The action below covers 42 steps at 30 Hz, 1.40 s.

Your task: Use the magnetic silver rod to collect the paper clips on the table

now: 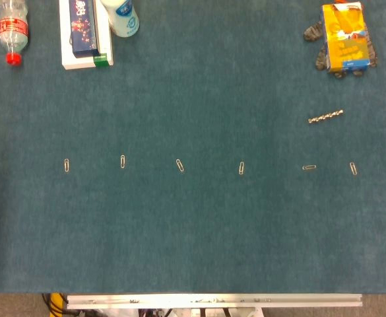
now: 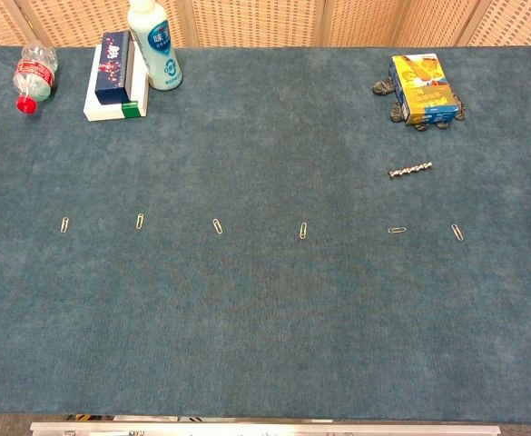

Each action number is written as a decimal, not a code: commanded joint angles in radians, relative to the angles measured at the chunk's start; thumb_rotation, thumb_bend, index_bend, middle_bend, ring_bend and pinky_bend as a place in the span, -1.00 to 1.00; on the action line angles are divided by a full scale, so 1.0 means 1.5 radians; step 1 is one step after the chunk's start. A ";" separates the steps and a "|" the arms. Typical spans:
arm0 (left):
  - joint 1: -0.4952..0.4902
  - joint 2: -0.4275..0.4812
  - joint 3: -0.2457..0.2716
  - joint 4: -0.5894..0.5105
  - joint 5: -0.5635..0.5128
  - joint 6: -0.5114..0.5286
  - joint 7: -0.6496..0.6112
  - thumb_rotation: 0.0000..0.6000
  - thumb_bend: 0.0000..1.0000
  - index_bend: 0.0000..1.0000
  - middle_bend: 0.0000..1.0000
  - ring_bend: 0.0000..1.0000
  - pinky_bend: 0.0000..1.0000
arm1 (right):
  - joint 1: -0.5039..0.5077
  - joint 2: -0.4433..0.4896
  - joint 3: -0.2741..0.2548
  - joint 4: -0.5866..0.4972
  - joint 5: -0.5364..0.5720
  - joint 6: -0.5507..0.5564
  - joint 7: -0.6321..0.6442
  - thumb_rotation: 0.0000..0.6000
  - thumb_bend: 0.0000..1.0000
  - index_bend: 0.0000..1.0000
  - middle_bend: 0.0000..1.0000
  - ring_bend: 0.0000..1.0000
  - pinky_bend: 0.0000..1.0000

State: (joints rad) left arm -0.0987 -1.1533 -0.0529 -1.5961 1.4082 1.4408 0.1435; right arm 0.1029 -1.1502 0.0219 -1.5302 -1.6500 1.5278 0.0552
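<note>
The rod (image 1: 325, 117) lies flat on the table (image 1: 193, 238), a short silver stick with a beaded look, tilted slightly, toward the right side and a little beyond the row of clips. Nothing touches it. Six clips sit in one loose line across the table — from the leftmost clip (image 1: 66, 165) to the rightmost clip (image 1: 353, 168) — well apart from one another. The two right-hand clips are the nearest to the rod, one of them, the fifth clip (image 1: 309, 168), almost straight below it in the head view.

I judge the task is at its very start: no clip is collected and the rod is not yet picked up. Neither robot hand appears in either view, so I cannot tell whether they are released or clenched.

My next move would call for bringing the right robot hand in over the rod and pinching it along its length — then sweeping it low over the clips.

Beyond the rod stands an orange box (image 1: 345, 37) on something dark.
</note>
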 commanded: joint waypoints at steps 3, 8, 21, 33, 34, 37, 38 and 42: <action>0.003 -0.003 0.007 -0.001 0.016 0.007 0.000 1.00 -0.65 0.11 -0.01 -0.21 -0.27 | 0.000 0.000 -0.003 0.001 0.004 -0.007 0.000 1.00 -0.29 -0.25 -0.42 -0.63 -0.57; 0.003 -0.003 0.008 0.004 0.012 0.001 -0.005 1.00 -0.65 0.12 -0.01 -0.21 -0.27 | -0.001 0.002 -0.001 -0.006 -0.001 0.004 -0.004 1.00 -0.29 -0.25 -0.42 -0.63 -0.57; 0.016 0.007 0.012 -0.006 0.022 0.023 -0.017 1.00 -0.65 0.11 -0.01 -0.21 -0.27 | 0.007 -0.014 0.005 0.013 -0.028 0.029 0.024 1.00 -0.30 -0.25 -0.46 -0.67 -0.57; 0.007 0.020 0.011 -0.013 0.027 0.004 -0.047 1.00 -0.65 0.11 -0.01 -0.21 -0.24 | 0.018 0.006 0.039 -0.017 -0.013 0.033 -0.094 1.00 -0.59 -0.22 -0.77 -1.00 -0.97; 0.006 0.021 0.011 -0.013 0.026 0.002 -0.048 1.00 -0.65 0.11 -0.01 -0.21 -0.23 | 0.021 0.009 0.040 -0.021 -0.007 0.025 -0.103 1.00 -0.59 -0.22 -0.78 -1.00 -0.97; 0.003 0.022 0.011 -0.012 0.026 -0.004 -0.052 1.00 -0.65 0.12 -0.01 -0.21 -0.22 | 0.030 0.018 0.046 -0.033 0.012 0.000 -0.129 1.00 -0.59 -0.18 -0.80 -1.00 -0.99; 0.003 0.023 0.012 -0.012 0.026 -0.006 -0.053 1.00 -0.65 0.12 -0.01 -0.21 -0.22 | 0.033 0.021 0.047 -0.035 0.019 -0.009 -0.138 1.00 -0.59 -0.17 -0.81 -1.00 -0.99; 0.004 0.024 0.014 -0.012 0.027 -0.007 -0.054 1.00 -0.65 0.12 -0.01 -0.21 -0.22 | 0.048 0.030 0.054 -0.044 0.056 -0.054 -0.167 1.00 -0.59 -0.11 -0.83 -1.00 -1.00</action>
State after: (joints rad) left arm -0.0933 -1.1174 -0.0321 -1.6139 1.4483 1.4301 0.0620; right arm 0.1616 -1.1149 0.0963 -1.5878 -1.5874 1.4737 -0.1741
